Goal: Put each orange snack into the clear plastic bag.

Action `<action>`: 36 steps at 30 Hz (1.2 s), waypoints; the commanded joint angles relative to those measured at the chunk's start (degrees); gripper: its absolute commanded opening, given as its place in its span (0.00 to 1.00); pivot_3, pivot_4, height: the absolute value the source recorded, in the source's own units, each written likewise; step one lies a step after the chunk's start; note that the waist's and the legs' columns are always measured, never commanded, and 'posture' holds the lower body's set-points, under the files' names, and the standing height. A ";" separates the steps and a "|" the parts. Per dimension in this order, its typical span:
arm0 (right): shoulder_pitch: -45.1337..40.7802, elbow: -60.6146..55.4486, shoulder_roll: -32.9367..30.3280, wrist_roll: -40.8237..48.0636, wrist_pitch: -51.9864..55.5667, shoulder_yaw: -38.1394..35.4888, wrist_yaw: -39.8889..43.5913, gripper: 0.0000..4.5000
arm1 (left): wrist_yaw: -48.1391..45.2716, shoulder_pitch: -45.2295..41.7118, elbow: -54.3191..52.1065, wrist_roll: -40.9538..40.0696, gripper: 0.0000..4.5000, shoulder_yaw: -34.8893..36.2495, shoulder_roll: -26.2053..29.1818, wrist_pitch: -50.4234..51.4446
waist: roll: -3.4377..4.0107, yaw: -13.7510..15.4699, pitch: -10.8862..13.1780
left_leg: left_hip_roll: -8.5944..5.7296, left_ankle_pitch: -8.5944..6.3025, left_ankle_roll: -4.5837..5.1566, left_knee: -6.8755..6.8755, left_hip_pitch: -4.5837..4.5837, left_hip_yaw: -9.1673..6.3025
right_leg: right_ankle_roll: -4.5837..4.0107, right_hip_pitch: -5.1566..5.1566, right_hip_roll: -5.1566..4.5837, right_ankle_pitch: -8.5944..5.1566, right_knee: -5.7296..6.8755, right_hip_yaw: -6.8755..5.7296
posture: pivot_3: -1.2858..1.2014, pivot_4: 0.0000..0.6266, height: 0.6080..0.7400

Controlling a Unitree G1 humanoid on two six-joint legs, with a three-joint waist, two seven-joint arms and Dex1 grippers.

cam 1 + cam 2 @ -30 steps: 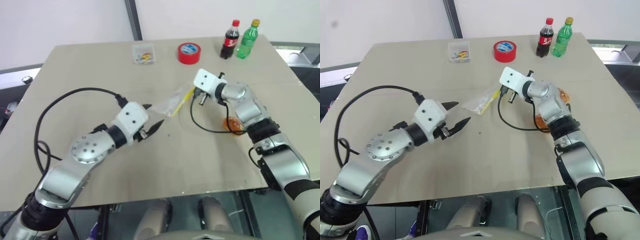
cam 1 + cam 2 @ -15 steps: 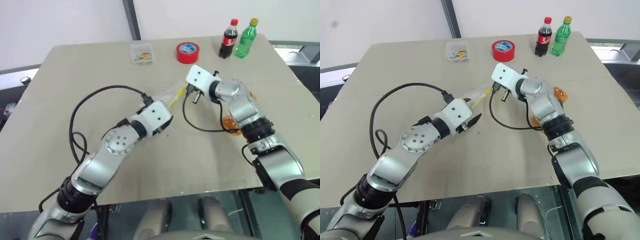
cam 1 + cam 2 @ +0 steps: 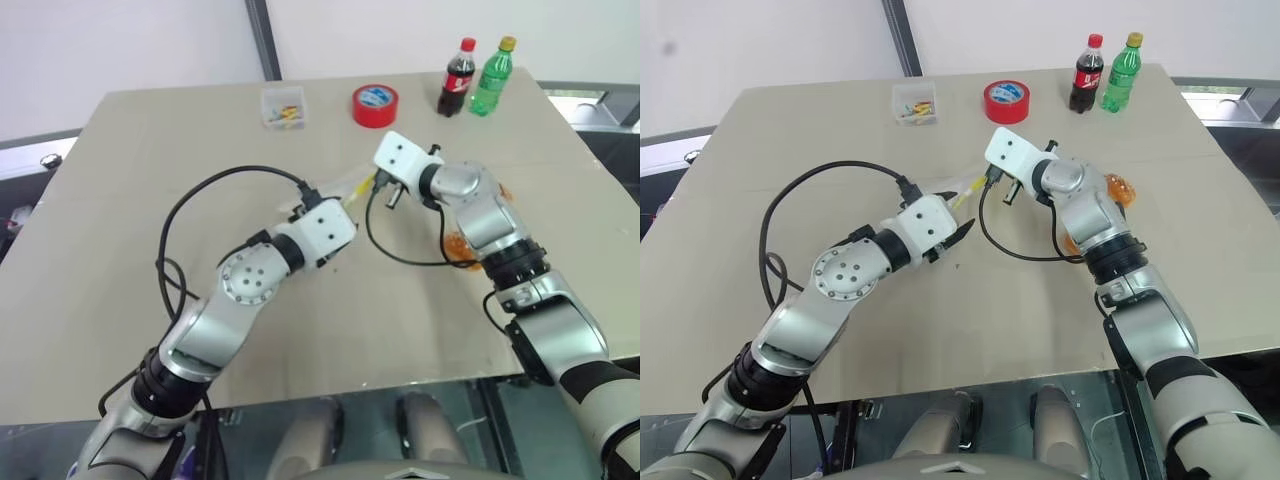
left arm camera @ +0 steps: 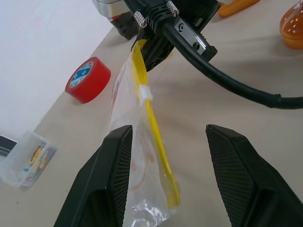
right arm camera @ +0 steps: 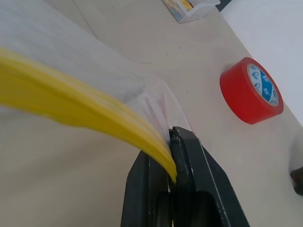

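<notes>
Clear plastic bag point(image 4: 142, 156): my right gripper point(image 5: 171, 142) pinches its yellow seal corner, lifting it for opening. Left gripper point(image 4: 168, 142), unclenched, straddles the other end. Orange snacks point(image 3: 1120, 188) wait on the counter point(image 3: 150, 150).

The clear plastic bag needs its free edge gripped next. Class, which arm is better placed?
Left. The left gripper stands open around the clear plastic bag, while the right gripper already pinches its yellow strip.

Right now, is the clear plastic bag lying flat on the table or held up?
Held up. The right gripper is shut on the yellow seal strip of the clear plastic bag, which hangs between the left gripper's open fingers.
</notes>
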 commanded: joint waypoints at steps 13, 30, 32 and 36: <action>5.16 -10.82 -3.25 -0.29 2.32 0.41 1.87 0.00 | -4.13 0.02 3.60 1.15 0.01 6.22 1.69 -6.94 | 0.00 0.07 0.00 | 0.00 0.00 0.00 0.10 0.00 -0.01 | 0.00 0.00 0.01 0.00 0.10 -0.01 | 0.52 0.24 1.00; 24.22 -49.76 4.93 18.76 35.35 -15.93 -2.47 0.02 | -21.46 -0.69 26.96 -16.01 0.00 18.11 -0.19 -30.62 | -0.01 -0.02 -0.02 | 0.02 -0.02 0.02 0.29 -0.03 -0.04 | 0.01 0.02 -0.02 0.01 0.19 -0.04 | 0.52 0.24 1.00; 23.32 -50.02 8.54 20.43 37.29 -15.31 -4.38 0.02 | -22.03 -0.76 27.04 -16.12 0.00 18.10 -0.18 -30.73 | -0.01 0.00 -0.02 | 0.05 -0.02 0.02 0.28 -0.03 -0.04 | 0.00 0.02 -0.01 0.01 0.20 -0.04 | 0.52 0.24 1.00; 20.78 -47.36 14.22 22.76 38.15 -14.88 -8.21 0.02 | -22.96 -0.48 26.38 -16.06 0.00 17.94 -0.14 -30.82 | -0.01 0.04 -0.02 | -0.01 -0.02 0.03 0.31 -0.04 -0.04 | 0.00 0.03 -0.04 0.01 0.18 -0.04 | 0.52 0.24 1.00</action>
